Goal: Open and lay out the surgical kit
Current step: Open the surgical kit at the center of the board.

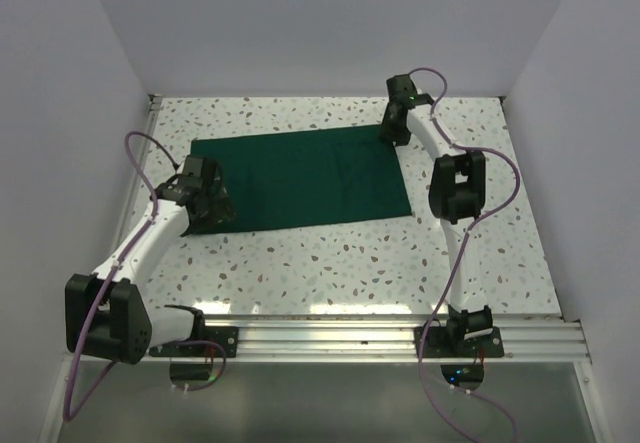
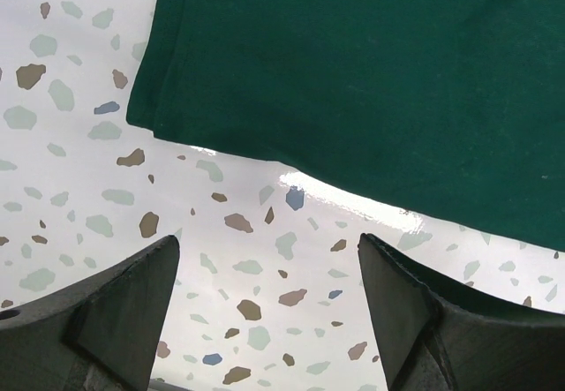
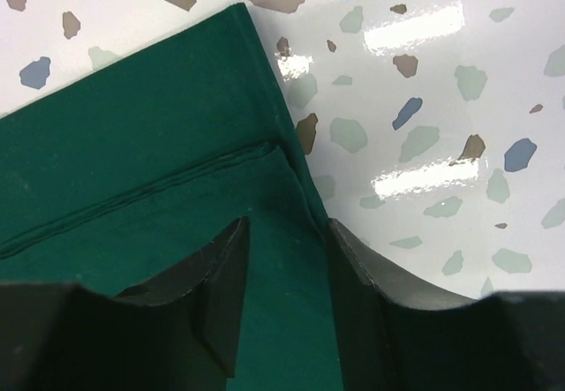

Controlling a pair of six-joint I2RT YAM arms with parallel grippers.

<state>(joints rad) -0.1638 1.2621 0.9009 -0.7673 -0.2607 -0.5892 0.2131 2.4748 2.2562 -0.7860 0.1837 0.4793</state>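
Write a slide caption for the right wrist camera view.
Right gripper, fingers parted, at a folded corner of the dark green cloth on the speckled table.

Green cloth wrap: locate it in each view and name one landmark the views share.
Top external: green cloth wrap lies flat in the middle of the picture.
Left wrist: wrap fills the upper right; a corner points left.
Right wrist: wrap covers the left and lower centre; a corner reaches the top.
Shared landmark: the speckled tabletop bordering the wrap.

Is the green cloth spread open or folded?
Folded, lying flat: the cloth shows stacked edges at its corner in the left wrist view and an overlapping flap in the right wrist view.
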